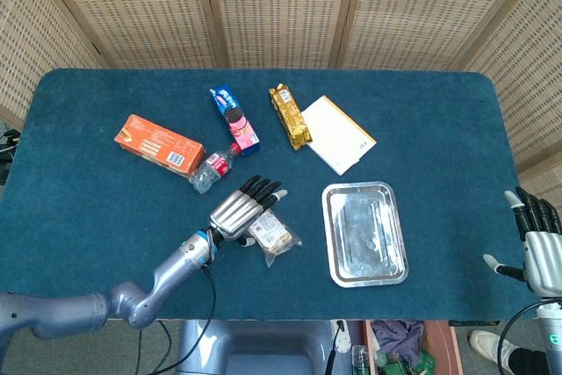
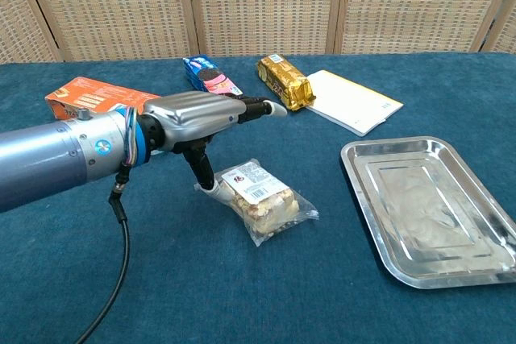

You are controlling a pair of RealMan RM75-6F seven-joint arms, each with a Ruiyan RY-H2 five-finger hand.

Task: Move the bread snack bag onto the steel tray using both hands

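The left hand (image 2: 201, 118) hovers flat over the blue table (image 1: 105, 208), fingers stretched wide and holding nothing, with the thumb pointing down so that its tip touches, or nearly touches, the near-left corner of the bread snack bag (image 2: 260, 199). The bag lies on the cloth just under and past the fingertips (image 1: 262, 188), slightly toward the steel tray (image 2: 427, 211), which sits well apart to the right with nothing in it. Behind the fingers, further up the table, are an orange box (image 1: 159, 143), a small bottle (image 1: 213, 169), a blue biscuit pack (image 1: 234, 118), a gold packet (image 1: 291, 115) and a white envelope (image 1: 336, 133). The right hand (image 1: 537, 248) waits off the table's right edge, fingers spread and upright, empty.

This looks like the handover step: the bag has been parked mid-table within the right arm's reach. To do it well, the left hand should lift straight up so that the thumb does not drag the crinkly film, then clear out leftward. The right hand should come in low from the tray side, fingers wide, and close across the bag's short width on the bread itself rather than on the loose sealed ends, which would likely slip. Lift it high enough to pass the tray's raised rim, and release over the flat middle
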